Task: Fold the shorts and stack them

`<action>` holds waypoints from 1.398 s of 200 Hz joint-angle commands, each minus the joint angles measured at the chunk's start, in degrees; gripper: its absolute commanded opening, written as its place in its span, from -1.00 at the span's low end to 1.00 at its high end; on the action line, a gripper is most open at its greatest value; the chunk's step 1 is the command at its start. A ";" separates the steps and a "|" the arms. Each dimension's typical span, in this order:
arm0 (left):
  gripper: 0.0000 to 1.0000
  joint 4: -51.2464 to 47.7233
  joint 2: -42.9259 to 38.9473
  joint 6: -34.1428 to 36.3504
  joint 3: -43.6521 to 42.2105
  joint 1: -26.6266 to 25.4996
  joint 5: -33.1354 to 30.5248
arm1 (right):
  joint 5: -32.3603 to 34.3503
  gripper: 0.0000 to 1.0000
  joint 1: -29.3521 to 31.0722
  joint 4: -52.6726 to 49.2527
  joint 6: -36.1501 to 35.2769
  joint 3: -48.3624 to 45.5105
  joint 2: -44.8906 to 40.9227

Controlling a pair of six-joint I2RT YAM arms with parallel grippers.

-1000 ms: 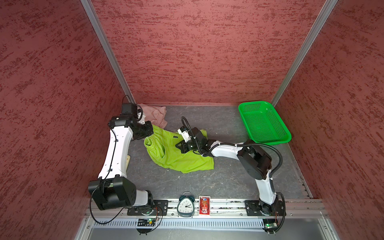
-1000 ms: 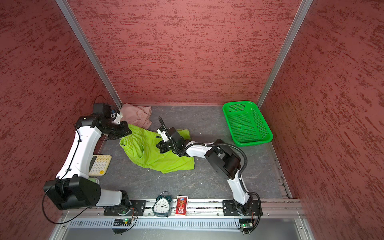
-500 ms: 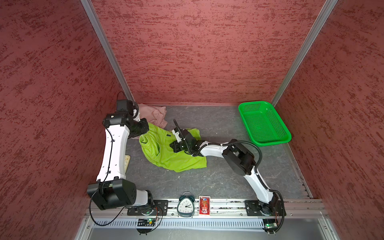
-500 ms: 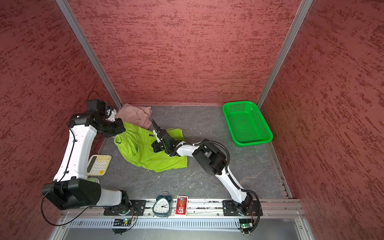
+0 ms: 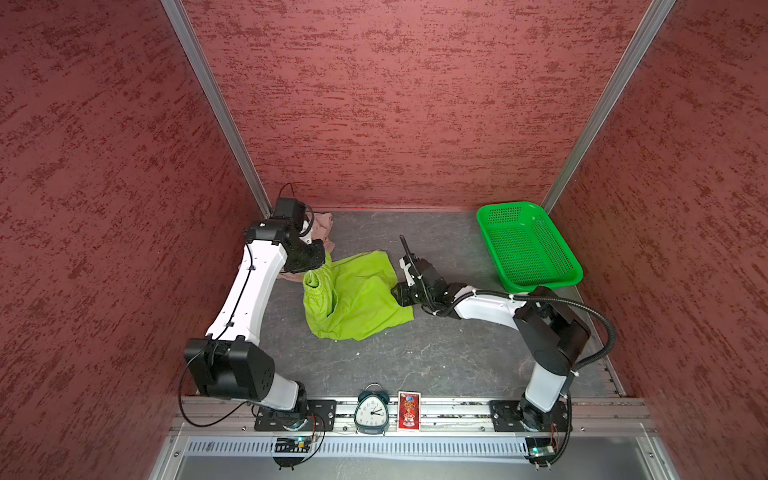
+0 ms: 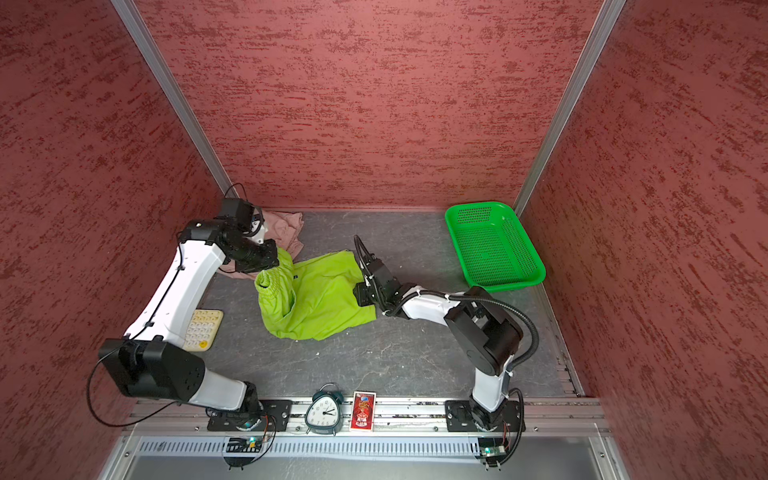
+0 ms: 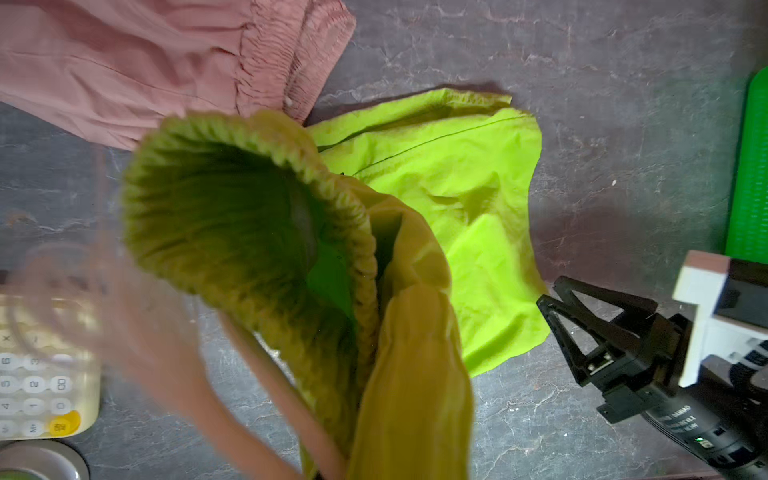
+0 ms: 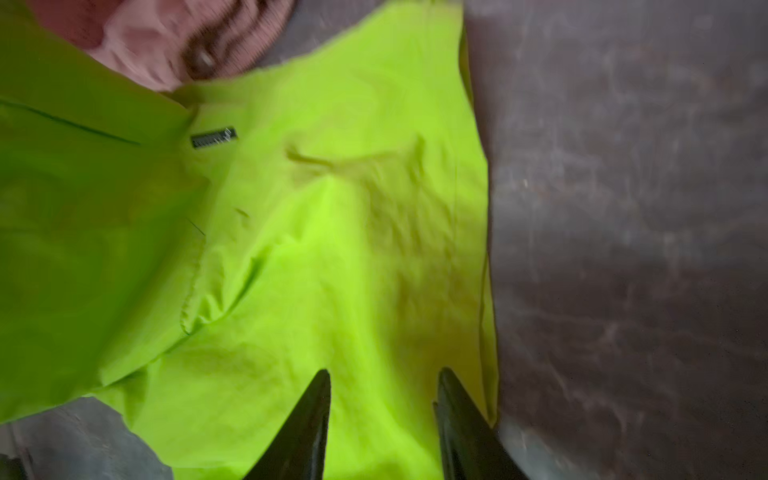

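Clearly, the right wrist view shows the right end effector (image 8: 382,374) standing part-open over the lime green shorts (image 8: 311,228) on the tabletop (image 8: 623,208). Both top views show the left end effector (image 5: 316,268) clamped on their raised waistband, near the pink shorts (image 5: 324,222).

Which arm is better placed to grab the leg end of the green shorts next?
Right. The right claw is open at the leg edge of the green shorts; the left claw is shut on the raised waistband at the opposite end.

Rumpled lime shorts (image 5: 357,299) beside pink shorts (image 5: 323,225)
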 commanded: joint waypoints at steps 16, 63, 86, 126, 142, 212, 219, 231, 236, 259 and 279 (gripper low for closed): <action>-1.00 3.64 2.62 -3.35 0.89 -4.01 -0.14 | 2.40 -0.16 0.33 -3.20 1.60 -0.87 1.01; -1.00 6.62 8.23 -6.76 3.27 -10.78 1.73 | 0.10 -0.31 0.42 -2.33 2.02 1.02 5.54; -1.00 9.37 10.91 -8.61 3.25 -14.16 4.71 | 0.18 -0.31 0.42 -1.56 2.95 0.89 5.87; -1.00 11.26 16.17 -10.41 4.89 -18.95 5.93 | -1.42 -0.31 0.35 0.44 4.68 1.37 7.39; -1.00 12.68 18.16 -10.91 5.24 -19.95 6.62 | -1.88 -0.29 0.42 1.00 4.94 1.37 7.56; 0.82 18.67 25.48 -12.64 7.17 -20.57 5.46 | 1.25 0.34 0.20 -2.70 5.22 -6.35 -8.09; 0.99 18.77 25.59 -12.60 7.98 -20.56 5.28 | 1.96 0.35 0.04 -4.39 4.92 -7.51 -11.17; 0.99 18.88 25.29 -12.33 9.64 -20.49 4.99 | 3.62 0.40 -0.10 -8.05 4.11 -9.50 -16.55; 0.99 18.73 25.12 -12.21 10.61 -20.40 5.01 | 4.17 0.41 -0.19 -9.73 3.35 -9.94 -18.84; 0.99 17.46 23.21 -11.67 15.33 -20.23 4.02 | 7.34 0.46 -0.34 -18.81 -0.67 -9.22 -27.45; 0.99 18.62 18.95 -11.14 16.70 -20.01 3.96 | 7.07 0.50 -0.28 -22.27 -4.33 -6.41 -30.90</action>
